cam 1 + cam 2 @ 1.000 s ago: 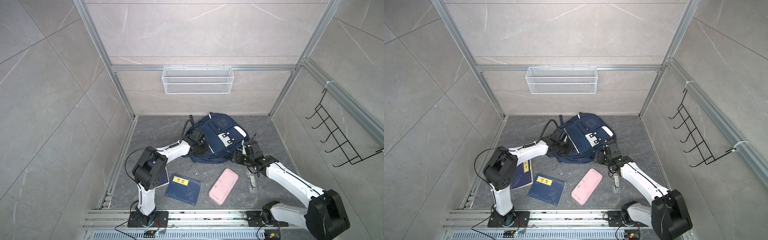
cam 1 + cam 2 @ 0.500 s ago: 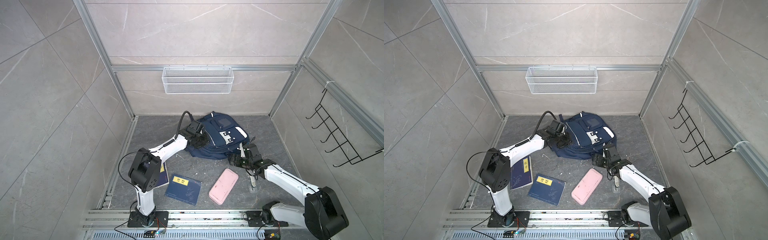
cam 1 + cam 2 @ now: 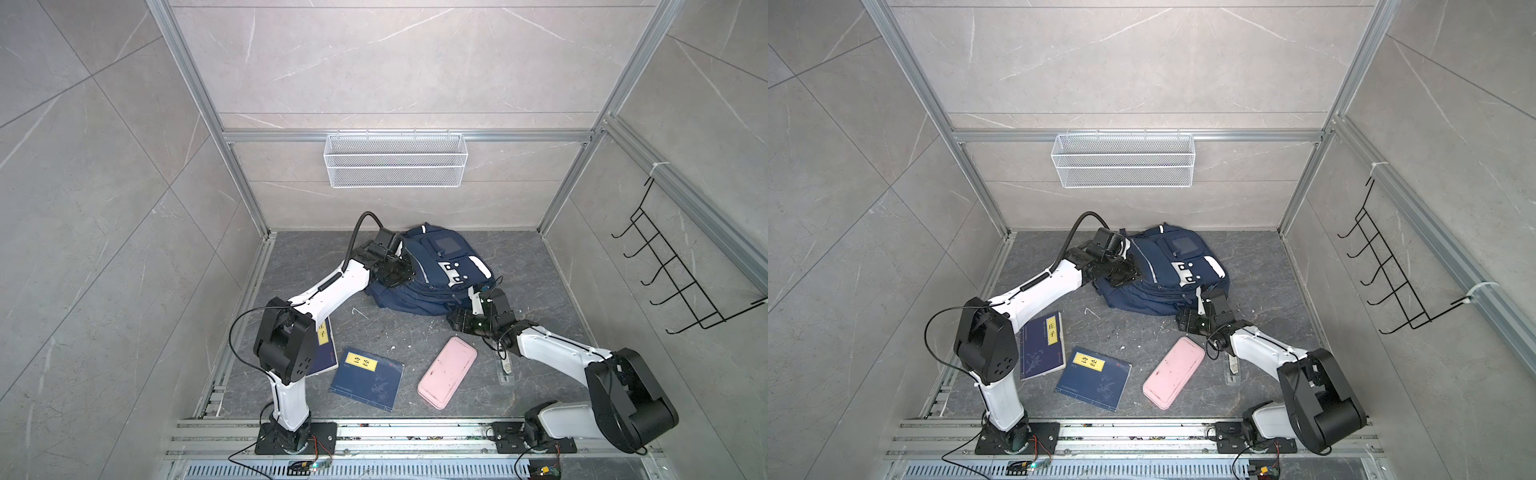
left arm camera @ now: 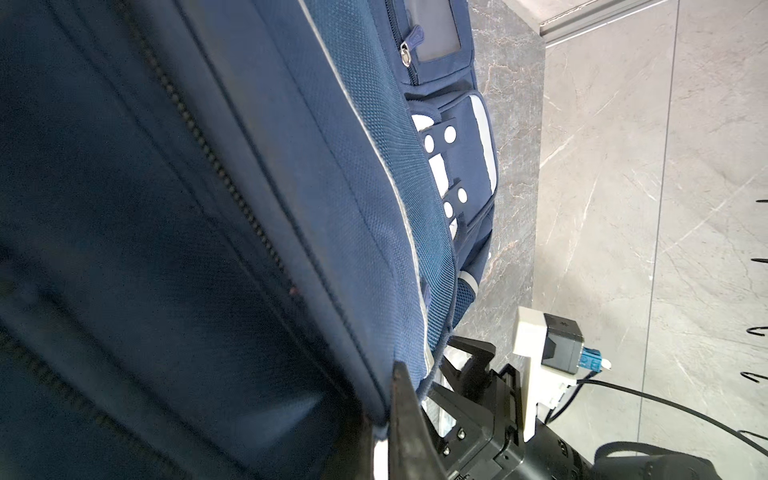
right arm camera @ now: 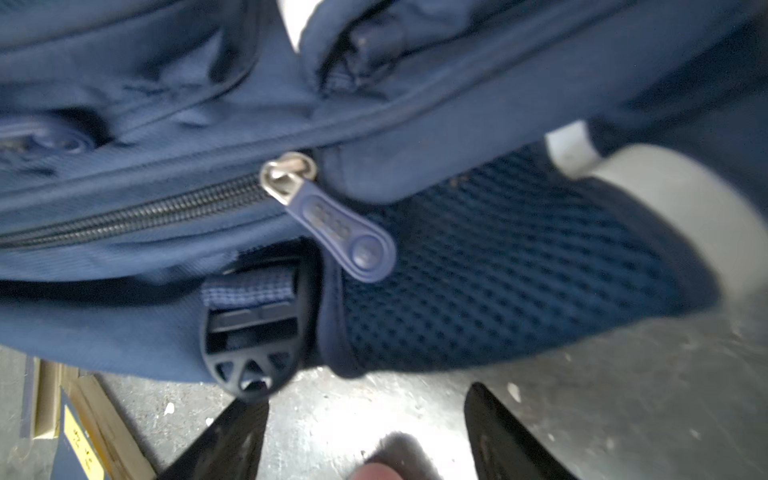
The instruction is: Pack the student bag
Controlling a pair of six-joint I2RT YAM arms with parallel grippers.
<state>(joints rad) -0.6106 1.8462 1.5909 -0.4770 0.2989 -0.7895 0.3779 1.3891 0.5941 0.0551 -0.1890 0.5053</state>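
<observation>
The bag [image 3: 436, 266] is seen slumped on the surface [image 3: 415, 332] near the back wall, front pocket up, between the two arms. It is judged soft, floppy and light while unfilled. Its cloth can be expected to sag wherever it is lifted, so a seam or strap is preferred to a flat panel. Its left edge is pinched in the closed left gripper [image 3: 398, 272], by which the body can be steadied. The right gripper [image 5: 365, 399] is open and empty just off the bag's near corner, over bare surface. The mesh pocket [image 5: 498, 270] is thought too stretchy to pull on. The buckle [image 5: 253, 345] is stiff but opens nothing. The pull [image 5: 345, 232], small, flat and probably slick, is judged the proper hold for opening the shut zip. A pinch square across it is called for.
</observation>
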